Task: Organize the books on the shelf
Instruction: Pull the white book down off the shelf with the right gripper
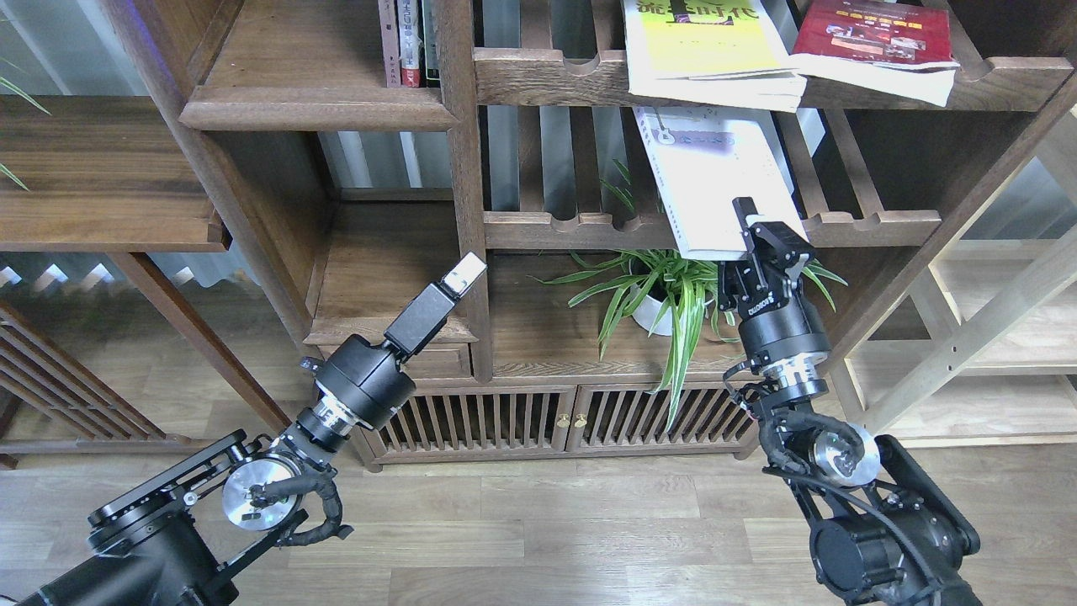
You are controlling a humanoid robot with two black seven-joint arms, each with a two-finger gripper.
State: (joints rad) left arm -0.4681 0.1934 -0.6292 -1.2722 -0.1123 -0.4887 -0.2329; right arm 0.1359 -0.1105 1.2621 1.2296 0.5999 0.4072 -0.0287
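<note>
A pale lavender-white book [715,181] with a guitar drawing lies tilted on the lower slatted rack [875,225], its near end hanging over the front rail. My right gripper [755,236] is shut on that near edge, one finger on top. A yellow-green book [707,50] and a dark red book [875,38] lie on the upper slatted rack [547,76]. The solid plank shelf [315,109] with a thick rounded lip is at the upper left. My left gripper [464,274] hovers empty by the middle post; its fingers cannot be told apart.
Slim upright books [408,42] stand at the right end of the plank shelf. A second plank board [379,278] lies below it. A potted spider plant [665,295] stands under the lower rack, beside my right gripper. A vertical post [467,194] divides the bays. A pale wood frame [993,320] is at the right.
</note>
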